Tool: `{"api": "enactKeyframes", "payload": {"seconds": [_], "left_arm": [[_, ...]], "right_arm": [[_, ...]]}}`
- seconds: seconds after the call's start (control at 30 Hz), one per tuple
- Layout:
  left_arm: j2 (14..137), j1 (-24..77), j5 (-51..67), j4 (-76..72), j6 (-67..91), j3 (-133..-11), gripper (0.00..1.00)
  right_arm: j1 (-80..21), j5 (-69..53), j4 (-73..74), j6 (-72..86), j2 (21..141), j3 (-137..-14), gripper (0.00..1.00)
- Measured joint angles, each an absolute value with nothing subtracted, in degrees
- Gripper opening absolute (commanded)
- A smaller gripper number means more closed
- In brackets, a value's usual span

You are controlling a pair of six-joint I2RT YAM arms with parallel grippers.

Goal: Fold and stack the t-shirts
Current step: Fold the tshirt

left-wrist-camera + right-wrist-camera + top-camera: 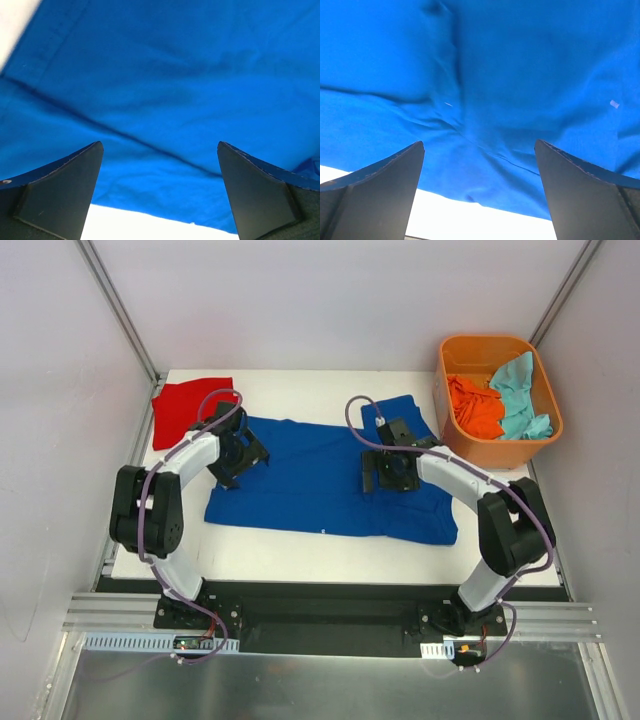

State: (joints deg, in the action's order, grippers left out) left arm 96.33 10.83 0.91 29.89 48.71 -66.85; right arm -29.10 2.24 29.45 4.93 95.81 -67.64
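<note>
The royal-blue t-shirt (pixel 320 480) lies spread across the middle of the white table, its lettering hidden. It fills the left wrist view (pixel 175 75) and the right wrist view (pixel 520 65). My left gripper (pixel 243 455) is open just above the shirt's left part, jaws wide and empty (pixel 160 190). My right gripper (pixel 388 472) is open above the shirt's right part, also empty (pixel 479 190). A folded red t-shirt (pixel 185 407) lies at the table's back left. Orange (pixel 474 405) and teal (pixel 518 392) shirts lie crumpled in the tub.
The rigid orange plastic tub (pixel 455 345) stands at the back right, next to the blue shirt's upper corner. The white table (pixel 300 545) shows bare along the near edge and at the back. Frame posts stand at the back corners.
</note>
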Motion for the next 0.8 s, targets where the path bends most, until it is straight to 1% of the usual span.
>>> {"api": "enactKeyframes", "payload": {"seconds": [0.1,0.17,0.23,0.33,0.53,0.6,0.8], "left_arm": [[99.29,10.83,1.54,28.88,48.56,-66.50,0.99],[99.44,10.83,1.50,28.29,48.58,-64.14,0.99],[98.76,10.83,1.15,28.36,48.64,-60.23,0.99],[94.37,10.83,1.02,26.28,49.28,-55.20,0.99],[81.03,10.83,1.52,23.09,52.21,-41.45,0.99],[74.06,10.81,1.91,22.35,54.43,-35.90,0.99],[56.82,10.83,2.48,25.67,60.03,-25.87,0.99]], "right_arm": [[-29.10,2.83,29.43,4.91,96.12,-63.77,0.97],[-29.47,2.90,29.71,4.91,96.60,-61.67,0.97],[-30.13,3.11,29.61,4.91,96.66,-59.72,0.97],[-31.62,4.32,29.19,4.73,96.36,-57.49,0.97],[-35.18,6.13,27.92,4.95,91.44,-51.64,0.97],[-36.77,6.48,28.01,5.54,89.25,-49.39,0.97],[-43.75,7.33,30.96,8.23,85.78,-46.57,0.97]]}}
